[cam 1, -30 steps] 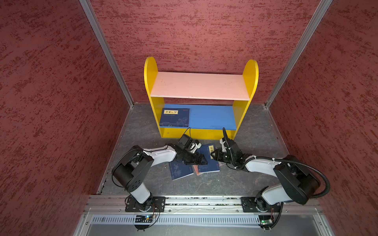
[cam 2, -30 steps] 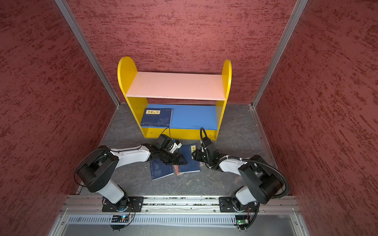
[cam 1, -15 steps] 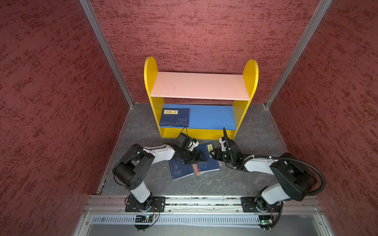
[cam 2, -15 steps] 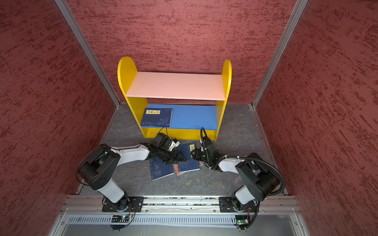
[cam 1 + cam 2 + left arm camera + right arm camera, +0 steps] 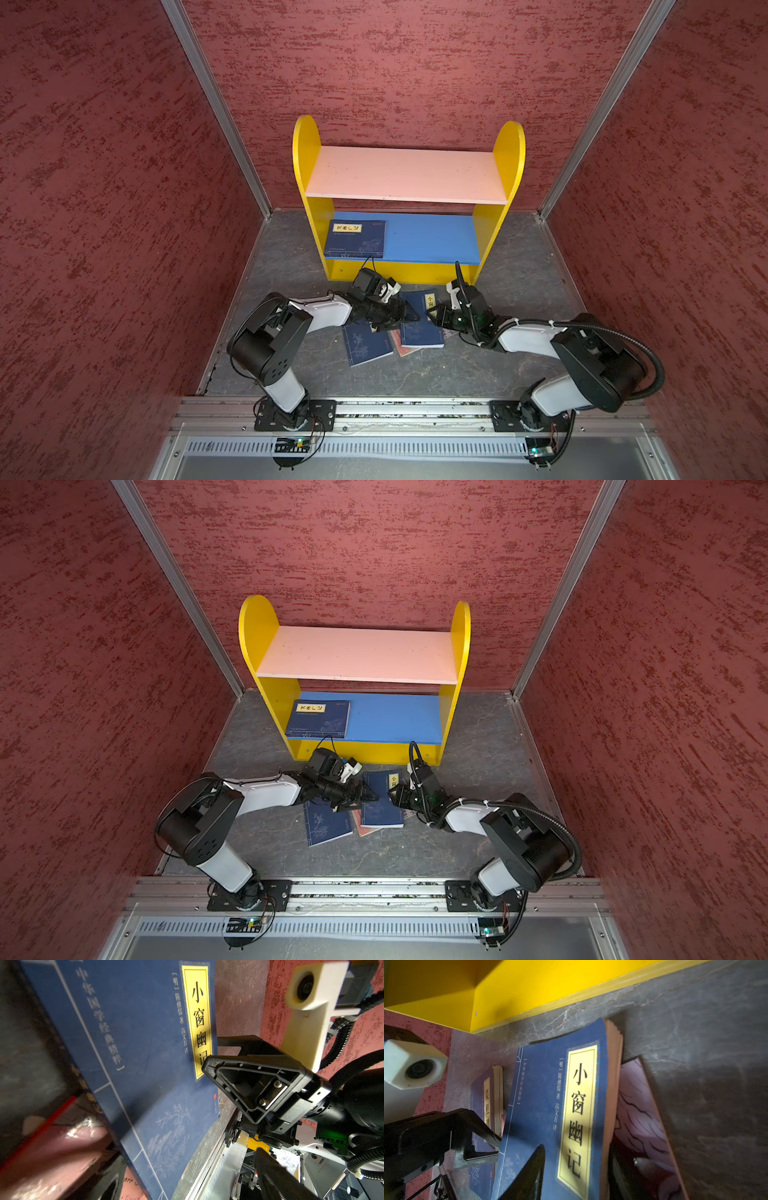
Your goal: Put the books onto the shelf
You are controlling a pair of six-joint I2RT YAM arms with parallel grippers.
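Top views show us the shelf [image 5: 305,166] [image 5: 253,638] at 12 o'clock on the grey floor [image 5: 415,374], backed against the far wall. One navy book [image 5: 355,241] [image 5: 320,719] lies flat at the 9 o'clock end of the blue lower board [image 5: 432,239], its yellow label toward 12 o'clock.

Just at 6 o'clock of the shelf's base we find a loose pile on the floor. The top navy book [image 5: 417,332] lies across a pink-and-red book [image 5: 398,348]. A second navy book [image 5: 368,347] sits at 8 o'clock of that pair, touching them.

Both arms meet over this pile. The left gripper [image 5: 401,320] comes in from 8 o'clock and the right gripper [image 5: 432,318] from 4 o'clock.

From the right wrist camera we see the top navy book [image 5: 550,1095] with its page edge inside the right gripper's jaws. One finger lies over the cover beside the label, the other under the pages above the pink-and-red book [image 5: 639,1105]. So we read that pincer as open around this book at a middling width.

A textured pad of the left gripper's fingers [image 5: 475,1147] touches the book's spine side, in front of the second navy book [image 5: 481,1105]. Those jaws stand wide and grip nothing.

From the left wrist camera, the top navy book [image 5: 135,1043] fills the space ahead. One of the right gripper's fingers [image 5: 255,1084] rests on the end of its label.
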